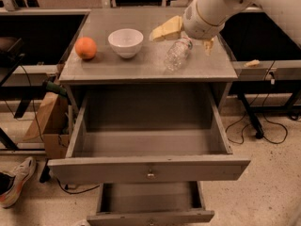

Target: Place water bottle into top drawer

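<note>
Drawers: two, both pulled open. The narrower lower drawer (pixel 141 216) is farther back. Above it is the top drawer (pixel 103 167), wide and deep, with one small metal knob (pixel 150 174) at its front centre; nothing shows on its visible floor.

Table (pixel 117 68): one, grey, directly above the drawers. It carries three items: one water bottle (pixel 177 55), one orange (pixel 86 47) and one white bowl (pixel 125 42).

The water bottle lies on its side on the right half of the table, near the front edge, outside the drawer. Its long axis runs diagonally: the broad base points near-left toward the front edge, and the narrow end points far-right, under the pincer. The cap cannot be made out.

The orange sits at the left, with the bowl just beside it toward the centre; the two do not touch.

Pincer (pixel 187 37): one, over the bottle's far end. Its two yellow fingers (pixel 164 30) are spread wide, one on each side of the bottle's narrow end, released and gripping nothing.
</note>
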You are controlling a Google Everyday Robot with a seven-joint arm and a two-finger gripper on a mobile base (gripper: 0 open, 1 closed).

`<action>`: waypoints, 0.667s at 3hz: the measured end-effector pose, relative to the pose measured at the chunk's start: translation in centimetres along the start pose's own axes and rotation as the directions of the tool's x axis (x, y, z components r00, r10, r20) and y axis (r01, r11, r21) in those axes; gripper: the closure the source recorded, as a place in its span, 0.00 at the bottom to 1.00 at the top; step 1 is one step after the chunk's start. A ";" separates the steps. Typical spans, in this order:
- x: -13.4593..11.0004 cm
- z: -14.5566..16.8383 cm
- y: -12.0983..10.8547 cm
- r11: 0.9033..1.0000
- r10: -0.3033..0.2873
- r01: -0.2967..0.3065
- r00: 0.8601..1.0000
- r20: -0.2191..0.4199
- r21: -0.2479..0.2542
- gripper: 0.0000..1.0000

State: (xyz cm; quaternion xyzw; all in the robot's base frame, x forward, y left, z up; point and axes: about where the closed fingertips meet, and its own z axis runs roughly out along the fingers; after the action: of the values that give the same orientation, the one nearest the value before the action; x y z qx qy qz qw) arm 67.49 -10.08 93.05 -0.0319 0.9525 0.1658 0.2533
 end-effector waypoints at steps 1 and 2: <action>-0.1 1.5 0.7 1.000 -0.013 0.013 1.000 0.012 -0.016 0.00; -1.1 4.6 0.8 1.000 0.011 -0.011 0.999 0.043 -0.003 0.00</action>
State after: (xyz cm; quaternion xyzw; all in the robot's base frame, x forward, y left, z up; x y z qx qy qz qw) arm 70.47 -7.83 90.02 -0.0233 0.9468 0.1693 0.2728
